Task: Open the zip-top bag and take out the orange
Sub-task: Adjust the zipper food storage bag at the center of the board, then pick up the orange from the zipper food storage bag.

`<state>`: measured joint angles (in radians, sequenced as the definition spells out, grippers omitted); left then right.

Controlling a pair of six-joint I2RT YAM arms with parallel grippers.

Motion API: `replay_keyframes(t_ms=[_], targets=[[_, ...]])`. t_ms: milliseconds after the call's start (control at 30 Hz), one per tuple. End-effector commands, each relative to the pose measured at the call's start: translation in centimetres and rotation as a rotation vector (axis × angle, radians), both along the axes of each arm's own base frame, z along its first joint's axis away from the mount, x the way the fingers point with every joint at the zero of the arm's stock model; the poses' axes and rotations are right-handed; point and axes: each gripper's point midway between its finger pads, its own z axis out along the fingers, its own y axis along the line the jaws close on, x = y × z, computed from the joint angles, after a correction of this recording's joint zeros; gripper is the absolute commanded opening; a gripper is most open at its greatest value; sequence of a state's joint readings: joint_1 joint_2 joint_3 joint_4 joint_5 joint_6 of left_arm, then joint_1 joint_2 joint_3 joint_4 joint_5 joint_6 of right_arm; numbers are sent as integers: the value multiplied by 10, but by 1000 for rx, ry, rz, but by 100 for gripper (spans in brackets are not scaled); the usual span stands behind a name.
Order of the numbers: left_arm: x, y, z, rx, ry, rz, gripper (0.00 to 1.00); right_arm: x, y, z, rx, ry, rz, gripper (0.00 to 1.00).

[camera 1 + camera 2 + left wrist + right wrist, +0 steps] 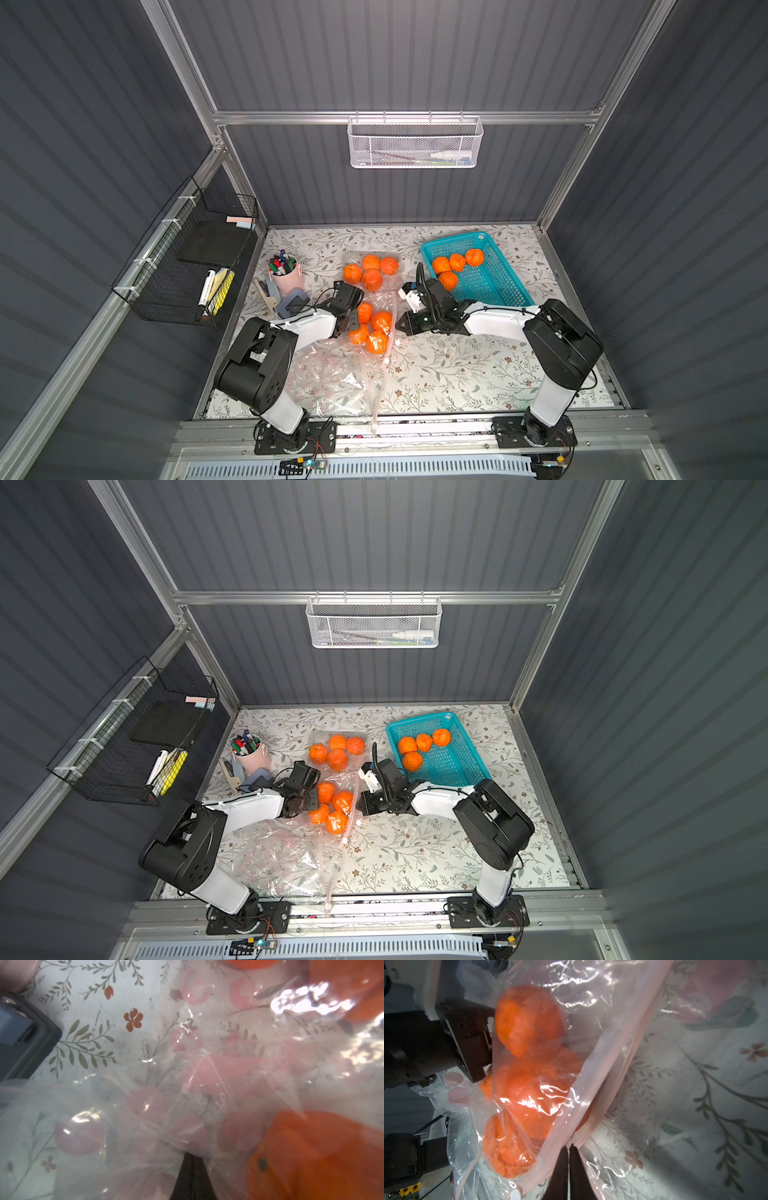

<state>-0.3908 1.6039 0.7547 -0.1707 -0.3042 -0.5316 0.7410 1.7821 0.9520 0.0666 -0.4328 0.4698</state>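
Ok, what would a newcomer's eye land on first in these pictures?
The bright oranges in a clear bag mid-table, with the left gripper and right gripper each pinching its plastic from opposite sides. Then the loose oranges in the turquoise basket at the back right.

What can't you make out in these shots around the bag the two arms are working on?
- Left tool: tips hidden beneath its own wrist in both top views; the left wrist view shows only dark tips behind bunched zip-top bag film.
- Zip seal: open or closed is unclear; glare and folds in the right wrist view.
- White mesh basket contents: too small in both top views.
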Motion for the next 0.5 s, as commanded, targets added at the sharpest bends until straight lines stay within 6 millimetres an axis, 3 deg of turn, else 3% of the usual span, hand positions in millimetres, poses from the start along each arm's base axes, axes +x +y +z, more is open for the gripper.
replay_keyframes(t_ms=[0, 233, 367, 467], targets=[[-27, 6, -29, 29, 143, -26, 4, -5, 6, 3, 29, -17, 67, 15], [-28, 6, -32, 29, 150, -25, 2, -2, 15, 8, 30, -108, 168, 49], [-28, 5, -33, 27, 154, -27, 1, 7, 26, 15, 48, -153, 211, 59], [-29, 6, -33, 27, 154, -27, 1, 13, 29, 21, 24, -174, 234, 60]])
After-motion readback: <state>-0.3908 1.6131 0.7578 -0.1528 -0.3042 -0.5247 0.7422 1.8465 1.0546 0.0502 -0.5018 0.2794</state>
